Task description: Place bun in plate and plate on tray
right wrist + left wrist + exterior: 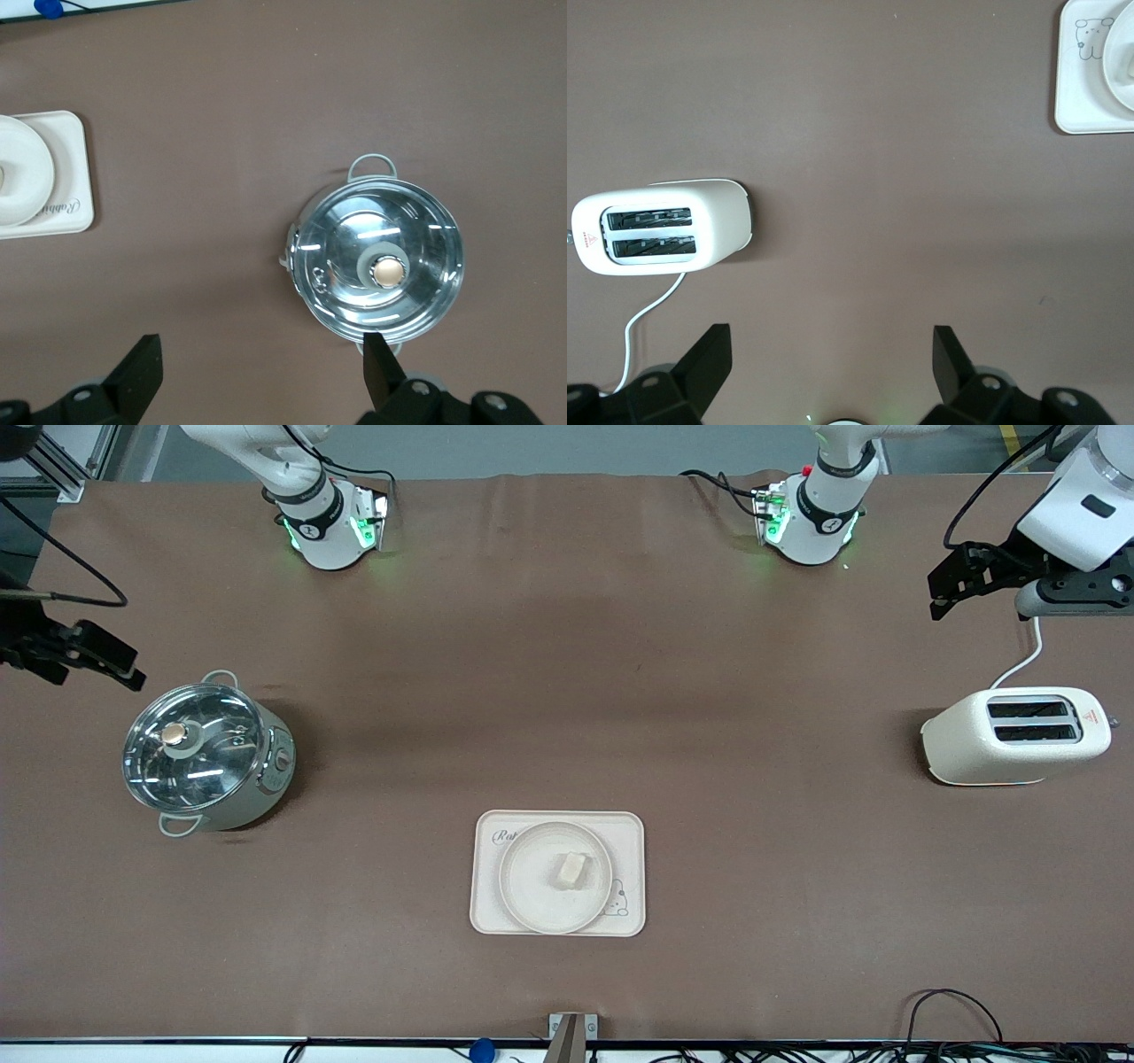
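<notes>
One bun in plate, plate on tray, lidded pot apart, left gripper released over worktop near toaster, right gripper released above pot

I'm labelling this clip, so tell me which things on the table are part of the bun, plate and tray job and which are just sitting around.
Part of the job: bun, lying in the plate; the plate sits on the tray.

Just sitting around: toaster toward the left arm's end; lidded steel pot toward the right arm's end.

Left gripper and right gripper are open, holding nothing.
</notes>
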Robot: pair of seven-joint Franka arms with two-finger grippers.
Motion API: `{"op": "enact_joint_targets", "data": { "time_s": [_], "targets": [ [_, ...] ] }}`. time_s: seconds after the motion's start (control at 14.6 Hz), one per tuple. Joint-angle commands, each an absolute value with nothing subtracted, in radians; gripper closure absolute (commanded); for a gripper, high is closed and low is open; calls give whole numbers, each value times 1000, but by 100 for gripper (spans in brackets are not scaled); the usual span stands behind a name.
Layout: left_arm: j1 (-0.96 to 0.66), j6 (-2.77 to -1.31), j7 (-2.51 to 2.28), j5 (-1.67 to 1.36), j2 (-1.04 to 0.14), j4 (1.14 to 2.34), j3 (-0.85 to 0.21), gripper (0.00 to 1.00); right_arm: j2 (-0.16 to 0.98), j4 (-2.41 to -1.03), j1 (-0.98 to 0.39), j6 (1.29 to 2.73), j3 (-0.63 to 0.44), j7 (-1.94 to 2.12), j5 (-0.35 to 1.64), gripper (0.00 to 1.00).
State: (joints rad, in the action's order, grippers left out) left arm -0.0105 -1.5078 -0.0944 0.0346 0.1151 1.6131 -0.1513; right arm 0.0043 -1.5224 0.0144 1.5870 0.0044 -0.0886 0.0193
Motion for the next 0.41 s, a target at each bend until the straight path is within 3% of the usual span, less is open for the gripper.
{"op": "enact_joint_targets", "data": {
  "time_s": [0.0, 0.34],
  "targets": [
    [-14, -1503, -75, 32, 106, 1591, -143, 0, -15, -1563, 34, 1588, 31, -66, 2, 0],
    [-14, -1493, -75, 31, 107, 1591, -144, 0, -17, -1565, 28, 1577, 31, -69, 2, 0]
  ]
}}
